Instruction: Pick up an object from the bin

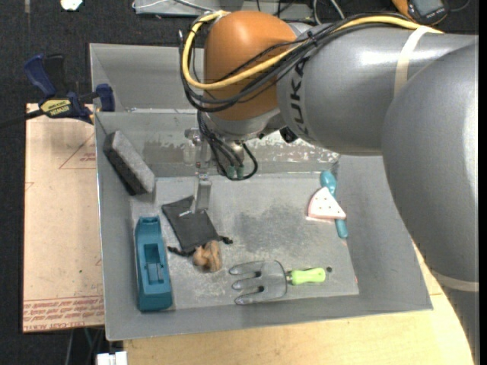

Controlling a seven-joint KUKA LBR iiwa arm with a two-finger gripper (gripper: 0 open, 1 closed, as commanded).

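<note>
Toward 9 o'clock of grey metal bin (266, 312), gripper (203, 198) is hovering at 12 o'clock edge of dark grey flat square sheet (190, 226), open/shut can't tell, w/ nothing lifted, pick not yet done.

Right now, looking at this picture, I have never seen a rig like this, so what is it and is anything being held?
One camera looks down into a grey metal bin. The big silver robot arm reaches in from the right; the orange cap and cables are part of it. Its gripper is down at a flat black piece left of centre, next to a small tan lump. Also inside: a blue dispenser, a grey block, a grey hand fork with green handle, a pink wedge. Whether anything is gripped, I cannot tell.
</note>
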